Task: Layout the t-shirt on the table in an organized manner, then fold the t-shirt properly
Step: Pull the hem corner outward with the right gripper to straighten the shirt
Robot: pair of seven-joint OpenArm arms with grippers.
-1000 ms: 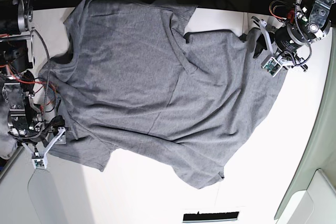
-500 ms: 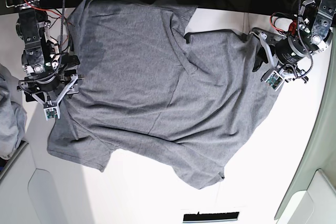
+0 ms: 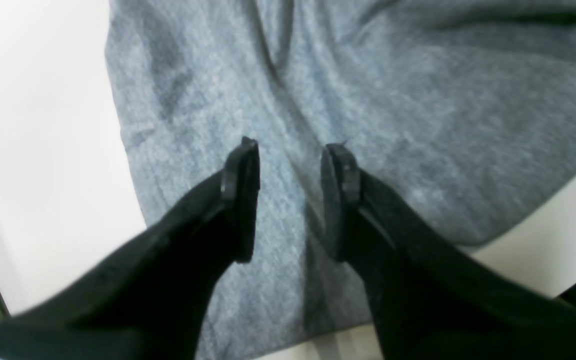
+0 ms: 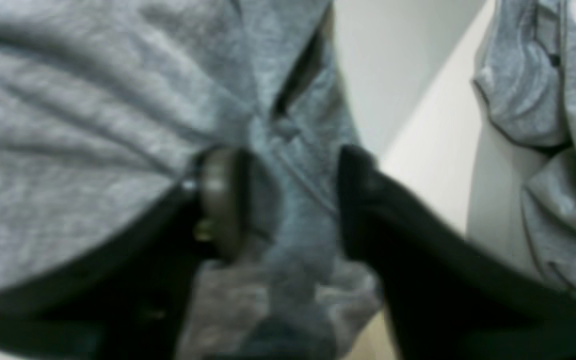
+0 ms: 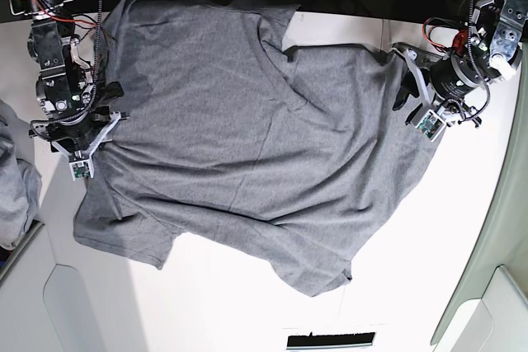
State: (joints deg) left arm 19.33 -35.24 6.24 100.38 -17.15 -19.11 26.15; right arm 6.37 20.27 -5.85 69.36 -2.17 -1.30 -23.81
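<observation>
The plain heather-grey t-shirt [image 5: 247,129] lies spread but creased across the broad white table [image 5: 223,311], its outline uneven, with rumpled folds toward the far edge.

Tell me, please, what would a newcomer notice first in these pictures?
The large grey t-shirt takes the eye first, spread wrinkled across the middle of the white table. Next come the two robot arms: the left claw over the shirt at the base view's right, the right claw at its left side. A smaller heap of grey cloth lies at that view's left edge.
</observation>
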